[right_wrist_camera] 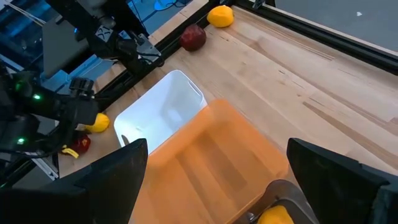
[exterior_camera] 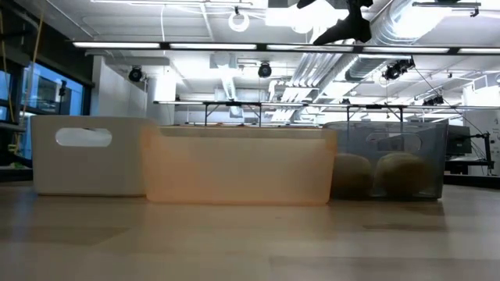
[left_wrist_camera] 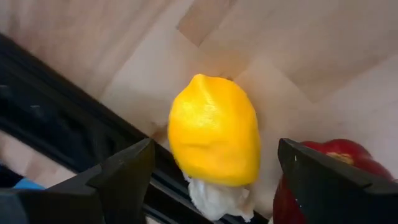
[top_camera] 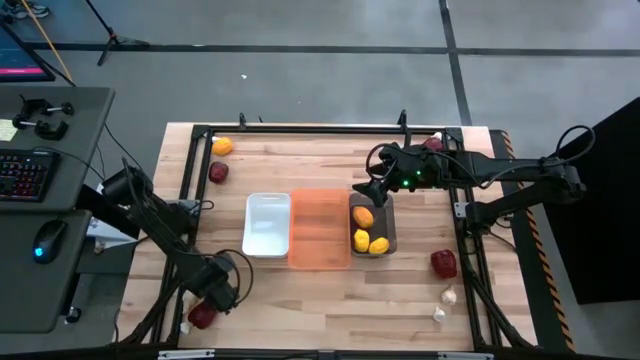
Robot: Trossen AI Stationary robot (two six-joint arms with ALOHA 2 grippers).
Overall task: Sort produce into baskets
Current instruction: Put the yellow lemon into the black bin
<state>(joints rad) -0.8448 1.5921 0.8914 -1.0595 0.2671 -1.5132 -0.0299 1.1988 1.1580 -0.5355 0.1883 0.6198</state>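
At the table's near left corner my left gripper (top_camera: 215, 295) points down, open, over a yellow lemon (left_wrist_camera: 214, 130). Its fingers stand on either side of the lemon without touching it. A whitish garlic bulb (left_wrist_camera: 214, 199) lies against the lemon, and a dark red piece (left_wrist_camera: 339, 165) lies beside them. The white basket (top_camera: 268, 223), the orange basket (top_camera: 320, 228) and the grey basket (top_camera: 385, 213) stand in a row at mid-table. The grey one holds lemons (top_camera: 366, 240). My right gripper (top_camera: 375, 190) hangs open above the grey basket's far end.
A lemon (top_camera: 222, 146) and a red piece (top_camera: 218, 172) lie at the far left. A red piece (top_camera: 444, 263) and two garlic bulbs (top_camera: 449, 296) lie at the near right, another red piece (top_camera: 432, 143) at the far right. A black frame rail (left_wrist_camera: 56, 112) runs close beside the left gripper.
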